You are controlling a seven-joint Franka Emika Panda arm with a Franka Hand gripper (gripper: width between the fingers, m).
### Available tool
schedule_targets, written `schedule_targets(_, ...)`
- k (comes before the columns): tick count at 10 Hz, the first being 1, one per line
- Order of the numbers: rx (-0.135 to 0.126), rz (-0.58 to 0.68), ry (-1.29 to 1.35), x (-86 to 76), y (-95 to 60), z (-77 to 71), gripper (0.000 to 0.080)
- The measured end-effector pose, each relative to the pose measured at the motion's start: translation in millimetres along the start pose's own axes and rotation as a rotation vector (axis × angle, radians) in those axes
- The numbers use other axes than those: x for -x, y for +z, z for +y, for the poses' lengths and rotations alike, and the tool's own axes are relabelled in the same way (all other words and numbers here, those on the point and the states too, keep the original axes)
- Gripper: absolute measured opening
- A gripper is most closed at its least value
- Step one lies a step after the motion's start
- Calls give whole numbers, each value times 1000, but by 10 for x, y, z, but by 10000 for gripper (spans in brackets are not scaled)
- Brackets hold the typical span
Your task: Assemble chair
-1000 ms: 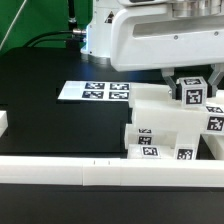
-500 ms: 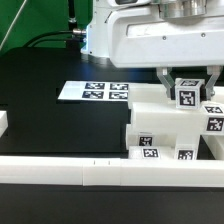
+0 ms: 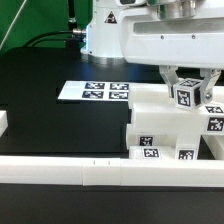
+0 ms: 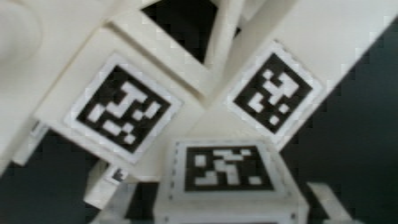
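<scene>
White glossy plastic crowds the exterior view's right. There the fingers [image 3: 169,82] reach down from twelve o'clock and stand narrow, clamped on a small cube [image 3: 186,96], with one grey finger on each flank. The cube's tagged face is turned to the camera and tipped a little. The seat block [image 3: 160,122] lies at six o'clock from the cube, very near, and we cannot tell whether the two touch. Another tagged part of the chair [image 3: 214,120] sits at four o'clock from the cube. The marker board [image 3: 95,92] lies at nine o'clock, well apart, on the black counter [image 3: 50,130], and a white border rail [image 3: 90,172] runs along the front.

In the wrist view the cube's tag [image 4: 222,168] fills the space nearest the camera, blurred. Beyond it, two tagged panels [image 4: 121,108] lean apart with a dark gap between them. We can barely make out the fingers here.

We judge that the coming move turns on this vertical relation. The cube is squat, with no long axis to align, so only its tilt and its line down onto the parts at six o'clock matter.
</scene>
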State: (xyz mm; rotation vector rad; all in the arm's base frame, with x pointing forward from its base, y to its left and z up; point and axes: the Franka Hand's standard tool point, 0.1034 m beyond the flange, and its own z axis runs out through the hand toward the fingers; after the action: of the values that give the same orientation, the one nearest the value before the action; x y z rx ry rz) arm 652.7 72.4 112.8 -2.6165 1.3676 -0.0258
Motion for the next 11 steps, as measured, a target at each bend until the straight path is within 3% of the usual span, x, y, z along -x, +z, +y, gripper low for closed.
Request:
schedule_targets(5, -7, -16, 233, 8, 6, 3, 266)
schedule_targets(8, 9, -32, 105, -6, -4, 27, 602)
schedule_targets(9, 28, -37, 30, 13, 0, 24, 602)
schedule_targets(11, 29, -35, -168, 10, -1, 12, 647)
